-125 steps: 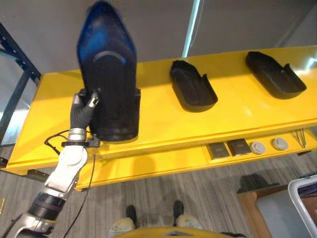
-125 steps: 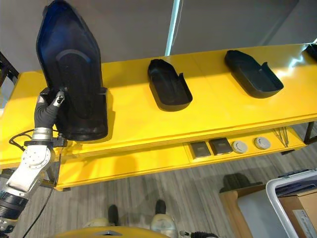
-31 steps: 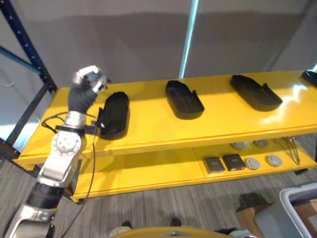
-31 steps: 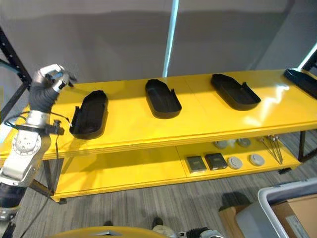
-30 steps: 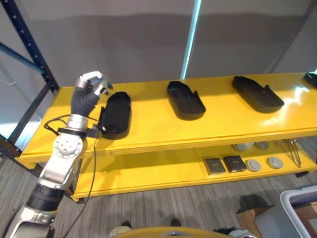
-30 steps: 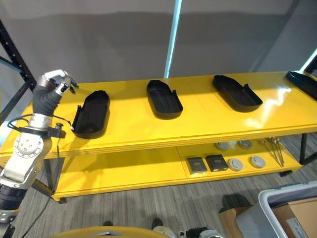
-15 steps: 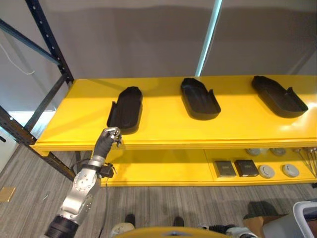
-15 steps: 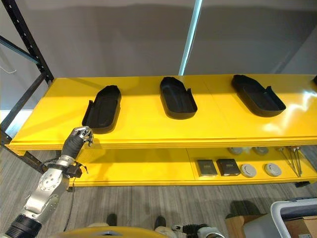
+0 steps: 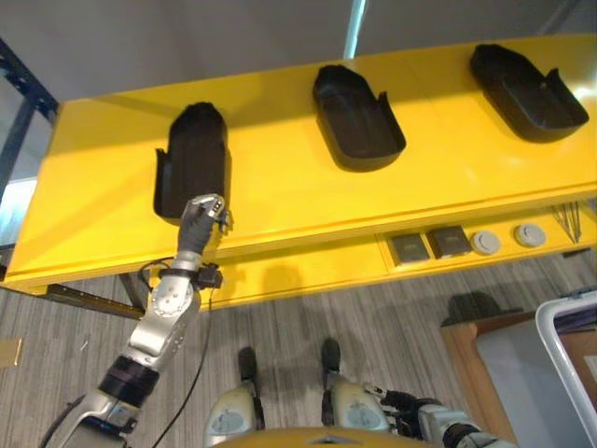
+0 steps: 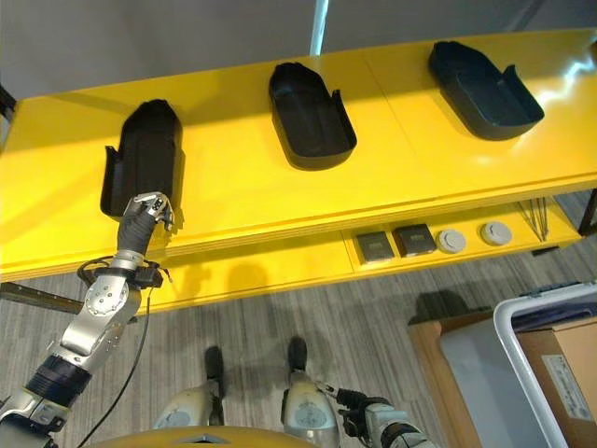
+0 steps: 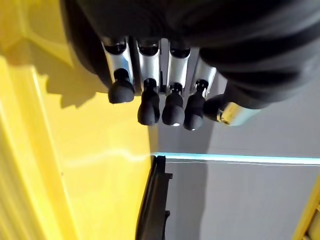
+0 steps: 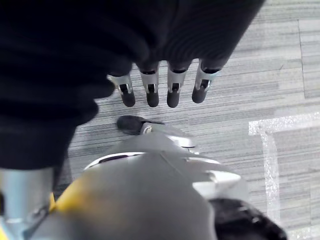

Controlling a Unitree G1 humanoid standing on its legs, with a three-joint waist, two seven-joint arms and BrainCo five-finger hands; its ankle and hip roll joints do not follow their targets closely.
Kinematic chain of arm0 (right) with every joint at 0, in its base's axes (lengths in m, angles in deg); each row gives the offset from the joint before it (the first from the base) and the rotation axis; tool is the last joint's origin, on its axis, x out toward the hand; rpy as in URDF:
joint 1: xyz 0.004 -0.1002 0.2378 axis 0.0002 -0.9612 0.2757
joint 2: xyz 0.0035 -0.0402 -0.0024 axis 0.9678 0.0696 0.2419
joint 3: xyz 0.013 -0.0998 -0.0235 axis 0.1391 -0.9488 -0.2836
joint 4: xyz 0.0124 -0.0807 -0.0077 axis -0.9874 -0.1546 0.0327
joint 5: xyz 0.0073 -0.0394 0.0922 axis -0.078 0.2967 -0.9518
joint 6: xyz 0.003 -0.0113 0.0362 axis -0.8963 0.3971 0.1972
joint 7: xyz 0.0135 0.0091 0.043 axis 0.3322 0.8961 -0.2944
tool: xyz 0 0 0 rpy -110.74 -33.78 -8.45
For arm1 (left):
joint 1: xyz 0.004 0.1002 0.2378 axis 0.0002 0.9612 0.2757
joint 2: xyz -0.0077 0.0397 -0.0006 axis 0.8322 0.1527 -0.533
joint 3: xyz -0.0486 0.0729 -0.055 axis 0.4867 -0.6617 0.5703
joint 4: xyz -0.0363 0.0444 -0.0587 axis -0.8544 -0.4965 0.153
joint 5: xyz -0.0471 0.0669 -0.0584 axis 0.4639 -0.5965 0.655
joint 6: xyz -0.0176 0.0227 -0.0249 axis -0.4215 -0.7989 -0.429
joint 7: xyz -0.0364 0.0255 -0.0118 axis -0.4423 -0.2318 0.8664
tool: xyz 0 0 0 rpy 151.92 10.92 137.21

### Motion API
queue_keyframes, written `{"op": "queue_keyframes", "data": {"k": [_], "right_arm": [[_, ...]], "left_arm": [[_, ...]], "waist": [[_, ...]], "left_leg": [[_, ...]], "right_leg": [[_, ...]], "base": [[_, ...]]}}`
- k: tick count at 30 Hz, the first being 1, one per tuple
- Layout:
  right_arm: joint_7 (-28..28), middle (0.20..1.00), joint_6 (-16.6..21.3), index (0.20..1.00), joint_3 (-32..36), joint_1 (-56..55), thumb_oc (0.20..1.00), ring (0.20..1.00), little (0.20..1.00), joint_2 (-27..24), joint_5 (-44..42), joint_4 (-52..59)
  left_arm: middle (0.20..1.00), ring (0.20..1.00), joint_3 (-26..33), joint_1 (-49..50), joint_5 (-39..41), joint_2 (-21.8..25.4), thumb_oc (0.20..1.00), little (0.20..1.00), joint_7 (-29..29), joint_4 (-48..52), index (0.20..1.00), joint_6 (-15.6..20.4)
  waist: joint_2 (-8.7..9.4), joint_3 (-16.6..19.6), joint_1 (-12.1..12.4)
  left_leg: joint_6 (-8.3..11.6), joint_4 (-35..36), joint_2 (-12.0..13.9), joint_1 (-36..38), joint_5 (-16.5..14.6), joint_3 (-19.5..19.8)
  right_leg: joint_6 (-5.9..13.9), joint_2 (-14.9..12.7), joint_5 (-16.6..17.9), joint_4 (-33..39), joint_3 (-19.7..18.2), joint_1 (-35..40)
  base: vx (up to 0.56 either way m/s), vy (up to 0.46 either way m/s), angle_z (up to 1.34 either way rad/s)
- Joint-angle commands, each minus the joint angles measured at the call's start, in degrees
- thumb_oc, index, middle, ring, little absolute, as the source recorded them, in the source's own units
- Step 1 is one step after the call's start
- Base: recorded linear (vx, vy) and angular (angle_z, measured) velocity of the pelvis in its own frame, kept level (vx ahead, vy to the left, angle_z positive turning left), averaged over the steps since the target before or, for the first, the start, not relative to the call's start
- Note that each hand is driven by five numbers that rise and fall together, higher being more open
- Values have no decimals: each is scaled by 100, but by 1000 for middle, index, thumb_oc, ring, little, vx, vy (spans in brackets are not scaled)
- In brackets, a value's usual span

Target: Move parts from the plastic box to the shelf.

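Note:
Three black moulded parts lie in a row on the yellow shelf: the left part, the middle part and the right part. My left hand hovers at the shelf's front edge, just in front of the left part and clear of it. Its fingers are loosely bent and hold nothing. A black part's edge stands beyond them on the yellow surface. My right hand hangs low over the floor, fingers relaxed and empty. The plastic box sits on the floor at the lower right.
The lower shelf level holds two dark square pieces and two round discs. A cardboard box lies inside the plastic box, with a brown wooden stand beside it. A blue rack upright stands at the far left.
The part my left hand held upright now lies flat on the shelf. The hand has let go and dropped back to the shelf's front edge. The camera view has shifted.

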State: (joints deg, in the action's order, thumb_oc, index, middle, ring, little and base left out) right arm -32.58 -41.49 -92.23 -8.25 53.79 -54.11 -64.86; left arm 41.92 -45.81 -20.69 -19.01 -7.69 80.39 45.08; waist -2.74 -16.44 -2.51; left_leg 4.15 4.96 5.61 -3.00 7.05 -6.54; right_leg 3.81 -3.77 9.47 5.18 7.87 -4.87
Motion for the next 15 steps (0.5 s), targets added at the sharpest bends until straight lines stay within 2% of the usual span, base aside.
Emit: {"op": "queue_keyframes", "data": {"k": [1, 6, 15], "right_arm": [[-115, 1000, -42, 1000, -126, 77, 1000, 1000, 1000, 96, -54, -170], [-134, 1000, -16, 1000, -126, 84, 1000, 1000, 1000, 71, -71, -122], [-77, 1000, 50, 1000, -180, 100, 1000, 1000, 1000, 46, 42, -106]], "left_arm": [[200, 200, 242, -605, -205, 5, 200, 200, -379, -87, 200, 268], [200, 200, 313, -752, -268, 22, 200, 200, -642, -209, 200, 376], [200, 200, 480, -1047, -269, 172, 200, 200, -724, -233, 200, 477]], "waist": [[125, -251, -2], [109, -373, -69], [93, -453, -128]], "left_leg": [[-140, 4, -220, 162, -535, -140], [-99, 4, -191, 100, -486, -157], [-32, 4, -129, 77, -431, -208]], "right_leg": [[121, -60, -551, -18, -194, 402], [105, -35, -550, -18, -223, 337], [92, -13, -573, -18, -228, 308]], "base": [[-16, -20, -5], [-9, -17, -4], [-21, -5, -1]]}}
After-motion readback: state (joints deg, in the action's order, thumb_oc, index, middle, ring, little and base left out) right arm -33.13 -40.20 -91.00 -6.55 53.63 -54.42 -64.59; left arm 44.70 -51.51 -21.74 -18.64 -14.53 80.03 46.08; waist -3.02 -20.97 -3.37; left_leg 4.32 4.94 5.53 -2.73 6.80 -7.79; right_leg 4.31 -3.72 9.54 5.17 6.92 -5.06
